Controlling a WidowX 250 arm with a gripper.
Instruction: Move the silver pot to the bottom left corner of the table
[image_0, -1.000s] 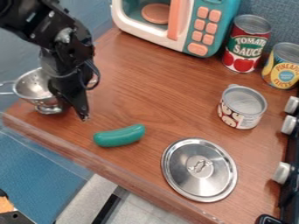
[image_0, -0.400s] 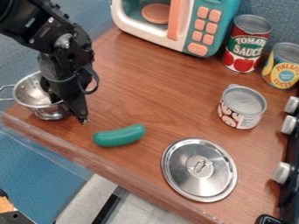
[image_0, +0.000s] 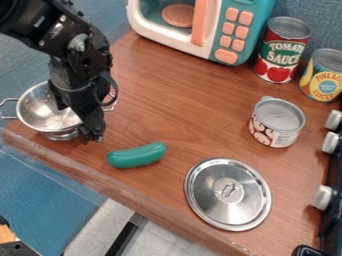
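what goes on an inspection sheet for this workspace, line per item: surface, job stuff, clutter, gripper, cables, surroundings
Surface: brown wood-grain tabletop.
Job's things: silver pot, by the table's left corner in view, partly behind the gripper.
Clutter: green toy vegetable; round metal lid; mushroom-pictured can; tomato-pictured can; yellow-labelled can.
Gripper: black gripper, down at the pot's side nearest the green toy vegetable; it is opened and grips nothing.
Cables: black cable-like loop beside the gripper.
Surroundings: teal-and-white toy microwave at the back; light knobs at the right edge.
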